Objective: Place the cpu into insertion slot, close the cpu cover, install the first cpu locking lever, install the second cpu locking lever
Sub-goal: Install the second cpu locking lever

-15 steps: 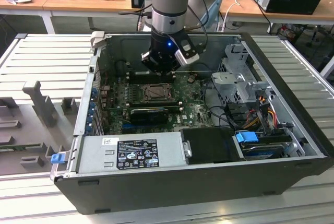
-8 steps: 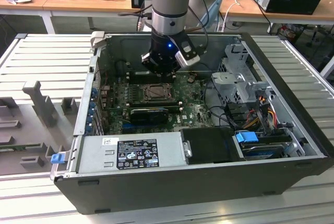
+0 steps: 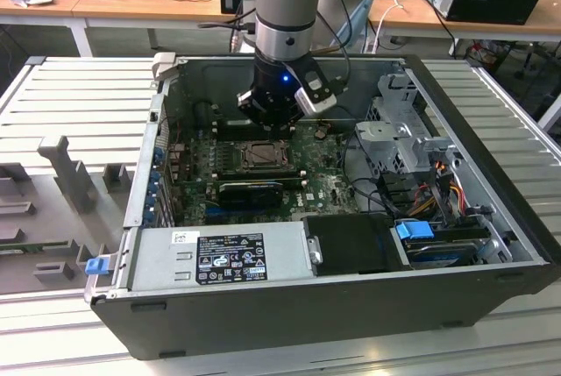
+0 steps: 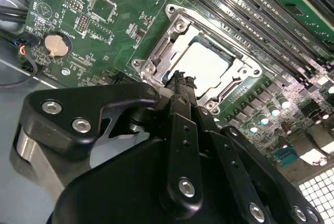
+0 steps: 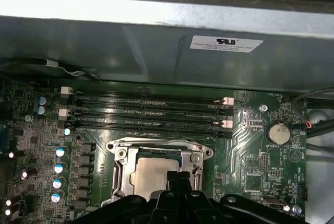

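- The gripper (image 4: 180, 80) sits nearest the lens; its fingers are closed together, holding nothing.
- The cpu (image 4: 206, 65) lies seated in the insertion slot (image 5: 121, 153), with the cpu cover (image 4: 156, 57) down around it.
- The fingertips hover just above the socket.

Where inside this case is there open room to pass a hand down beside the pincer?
Little. The pincer hangs just above the cpu in its socket, with memory slots crowding both sides. The freest gap lies toward the exterior view's right, between the motherboard and the drive cage, though cables cross it. The power supply fills the near edge.
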`<control>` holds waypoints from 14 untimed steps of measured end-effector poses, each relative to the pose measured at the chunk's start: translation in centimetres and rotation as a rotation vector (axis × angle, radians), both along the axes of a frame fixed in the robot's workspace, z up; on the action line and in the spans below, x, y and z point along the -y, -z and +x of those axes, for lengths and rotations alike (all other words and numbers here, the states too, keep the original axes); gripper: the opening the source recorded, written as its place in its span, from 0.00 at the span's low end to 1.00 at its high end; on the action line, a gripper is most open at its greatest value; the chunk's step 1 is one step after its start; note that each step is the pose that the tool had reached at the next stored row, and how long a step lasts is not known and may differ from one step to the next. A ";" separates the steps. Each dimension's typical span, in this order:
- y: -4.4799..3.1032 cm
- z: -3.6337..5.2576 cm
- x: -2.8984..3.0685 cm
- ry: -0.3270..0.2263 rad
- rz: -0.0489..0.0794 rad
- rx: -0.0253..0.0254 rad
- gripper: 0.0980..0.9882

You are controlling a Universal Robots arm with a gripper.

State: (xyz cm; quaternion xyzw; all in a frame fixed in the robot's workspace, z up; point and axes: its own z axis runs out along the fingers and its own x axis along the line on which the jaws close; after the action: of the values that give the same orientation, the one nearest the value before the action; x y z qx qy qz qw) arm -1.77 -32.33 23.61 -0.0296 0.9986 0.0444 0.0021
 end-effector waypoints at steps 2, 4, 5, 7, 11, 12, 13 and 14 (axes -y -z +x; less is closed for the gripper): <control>-0.25 0.00 0.00 0.000 0.000 0.0000 0.01; -0.89 0.00 0.00 0.000 0.000 0.0001 0.01; -1.15 0.00 0.00 0.000 0.000 0.0001 0.01; -1.39 0.01 0.09 0.000 0.000 0.0001 0.01; -1.40 0.00 0.94 0.000 0.000 0.0000 0.01; -1.39 0.00 1.11 0.000 0.000 0.0001 0.01; -1.39 0.00 1.29 0.000 0.000 0.0001 0.01; -1.39 0.00 1.52 0.000 0.000 0.0000 0.01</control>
State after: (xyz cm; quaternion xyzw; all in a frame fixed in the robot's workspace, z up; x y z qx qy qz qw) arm -1.77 -33.85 25.00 -0.0296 0.9986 0.0444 0.0021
